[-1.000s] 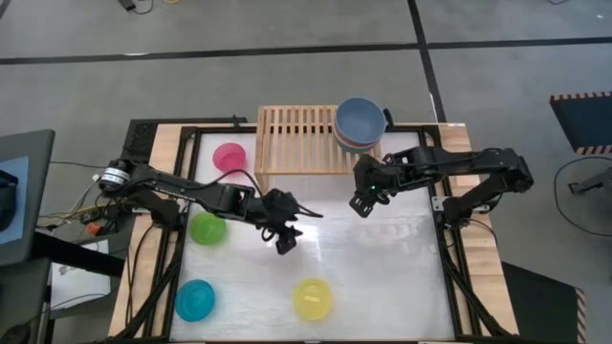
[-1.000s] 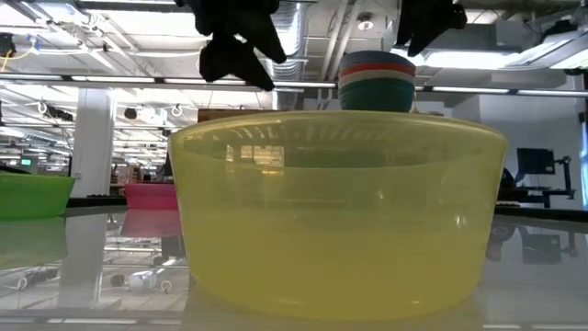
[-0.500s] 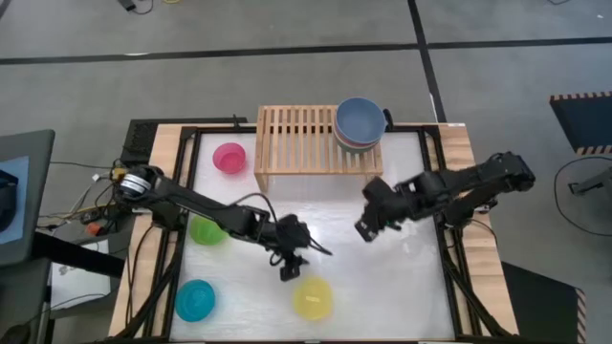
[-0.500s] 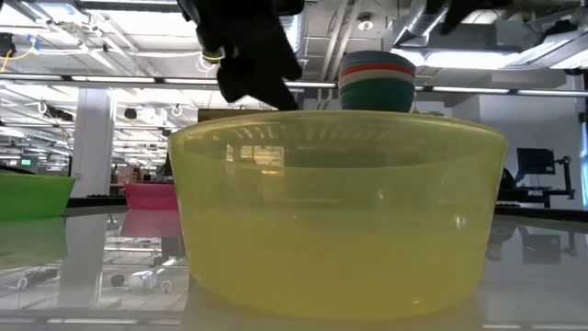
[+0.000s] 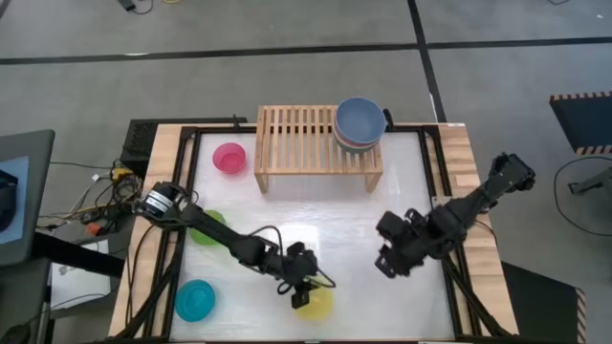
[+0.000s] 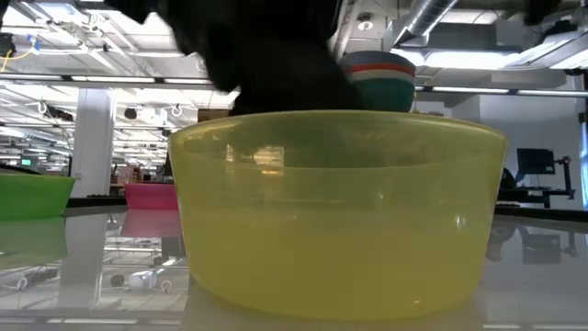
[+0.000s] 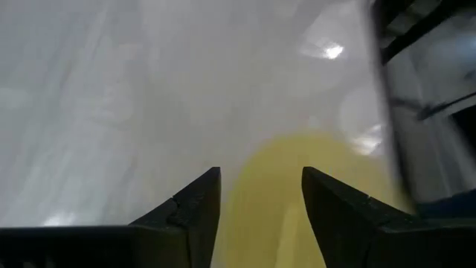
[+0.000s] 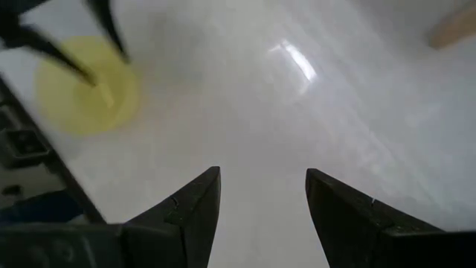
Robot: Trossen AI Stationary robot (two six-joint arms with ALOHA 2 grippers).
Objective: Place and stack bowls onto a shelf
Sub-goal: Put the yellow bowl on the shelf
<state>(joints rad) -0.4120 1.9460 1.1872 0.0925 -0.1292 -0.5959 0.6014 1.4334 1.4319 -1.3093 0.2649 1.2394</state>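
The yellow bowl (image 5: pixel 317 304) stands on its base by the table's near edge and fills the low view (image 6: pixel 335 216). My left gripper (image 5: pixel 311 291) hangs open just over its far-left rim, and the bowl (image 7: pixel 312 193) shows ahead between the fingers (image 7: pixel 260 186). My right gripper (image 5: pixel 387 263) is open over bare table to the bowl's right (image 8: pixel 262 186). On the light-wood shelf (image 5: pixel 301 143) a stack of bowls (image 5: pixel 360 124) sits at the right end, grey-blue on top. Pink (image 5: pixel 229 158), lime (image 5: pixel 204 229) and cyan (image 5: pixel 194 299) bowls stand on the table's left side.
The black table frame (image 5: pixel 449 277) runs close beside the right arm. The left arm crosses over the lime bowl. The shelf's left and middle slats (image 5: pixel 287 134) hold nothing. Bare white tabletop (image 5: pixel 325 220) lies between shelf and yellow bowl. The room behind shows in the low view.
My left gripper has moved from the table's middle toward the near edge and down, onto the yellow bowl's rim. My right gripper has drawn back from beside the shelf toward the near right part of the table. The bowls have kept their places.
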